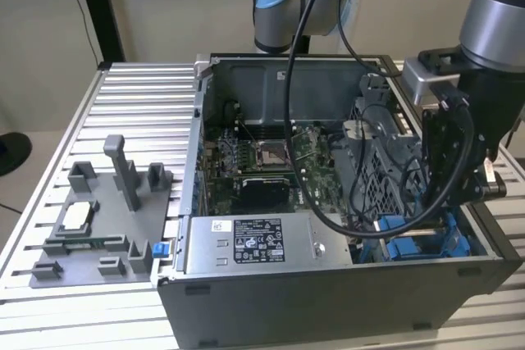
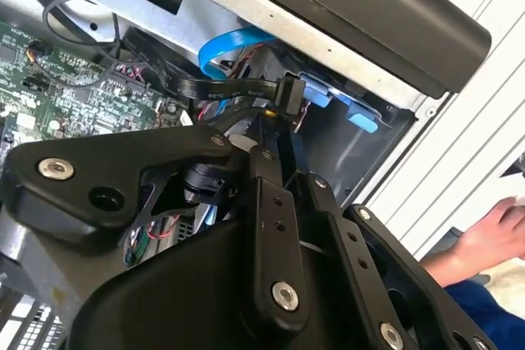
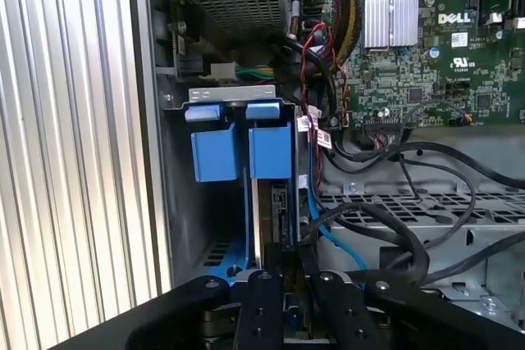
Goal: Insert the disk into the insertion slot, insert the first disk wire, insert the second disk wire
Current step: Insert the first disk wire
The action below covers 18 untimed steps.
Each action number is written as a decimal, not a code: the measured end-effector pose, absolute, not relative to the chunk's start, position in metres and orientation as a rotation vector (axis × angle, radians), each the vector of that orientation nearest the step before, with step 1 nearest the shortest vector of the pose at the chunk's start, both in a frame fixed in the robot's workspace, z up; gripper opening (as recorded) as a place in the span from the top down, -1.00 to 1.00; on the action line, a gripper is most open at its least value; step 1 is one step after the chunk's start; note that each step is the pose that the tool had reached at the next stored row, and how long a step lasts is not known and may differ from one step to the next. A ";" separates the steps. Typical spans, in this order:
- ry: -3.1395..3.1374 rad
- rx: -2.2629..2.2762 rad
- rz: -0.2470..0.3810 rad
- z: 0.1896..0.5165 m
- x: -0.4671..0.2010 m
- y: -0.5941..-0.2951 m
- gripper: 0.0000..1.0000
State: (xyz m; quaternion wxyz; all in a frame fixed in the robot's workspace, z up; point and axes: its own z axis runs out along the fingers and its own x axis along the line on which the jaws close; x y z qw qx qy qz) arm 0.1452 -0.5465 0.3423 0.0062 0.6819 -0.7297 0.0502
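1. Reaches down into the open computer case point(image 1: 328, 284) at the exterior view's right, low in the frame, among black cables.
2. Pinches the black end plug of a flat disk wire point(image 2: 215, 92) with the gripper point(image 2: 277, 125), fingers closed tight on it in the second wrist view.
3. Sits right at the edge of the disk point(image 3: 279, 202), already seated upright in the insertion slot point(image 3: 238, 94) between blue carriers point(image 3: 215, 153), as seen in the first wrist view.
4. Stands well apart from the grey fixture tray point(image 1: 98, 227), resting on the ribbed table point(image 1: 131, 88) at the exterior view's left.
5. Shares the second wrist view with a person's hand point(image 2: 496, 231), outside the case.
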 end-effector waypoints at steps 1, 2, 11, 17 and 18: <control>-2.283 2.134 0.157 0.342 0.145 -0.547 1.00; -2.283 2.134 0.157 0.342 0.145 -0.547 1.00; -2.283 2.134 0.157 0.339 0.145 -0.547 1.00; -2.284 2.136 0.159 0.336 0.145 -0.547 1.00; -2.284 2.136 0.160 0.335 0.145 -0.547 1.00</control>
